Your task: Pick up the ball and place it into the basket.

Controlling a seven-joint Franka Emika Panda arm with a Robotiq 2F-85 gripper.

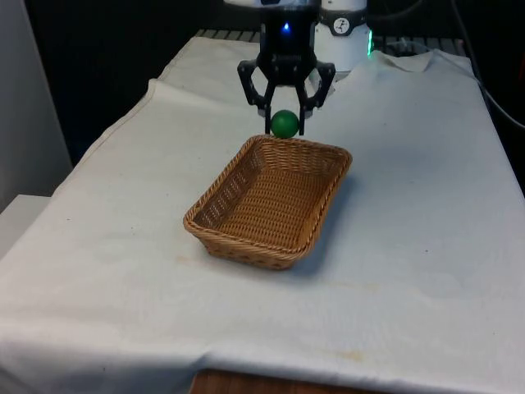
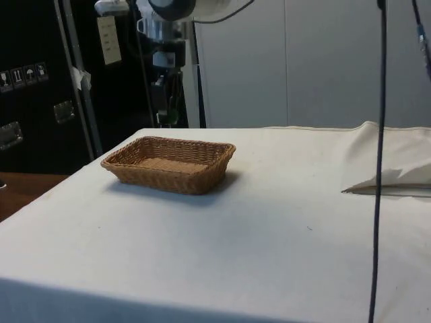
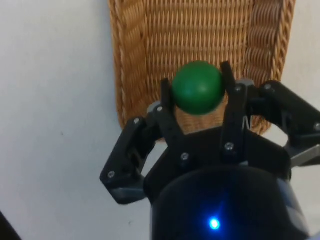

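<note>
green and smooth, the ball [image 1: 285,124] sits clamped between the two fingers of the gripper [image 1: 285,125], lifted off the cloth. in the front view it hangs just above the far rim of the basket [image 1: 246,242], at about 12 o'clock from the basket's middle; the wrist view puts the ball [image 3: 198,87] over the inner edge of the basket [image 3: 125,75], close to its short end wall rather than over the centre of the floor.

the jaws are closed on the ball's sides, one fingertip [image 3: 167,95] pressing each flank near its widest line, which looks like the right place to hold a sphere: any higher or lower and it would tend to squirt out.

by its look the ball is light, hard and somewhat slick, painted wood or plastic perhaps, so it likely needs little force but a centred pinch. it should roll freely once let go. the wicker basket seems stiff and shallow, with a ribbed floor that may damp a bounce only a little; a release from low down, nearer the basket's middle toward 6 o'clock, would probably keep it from hopping over the rim onto the white cloth [image 1: 410,205].
</note>
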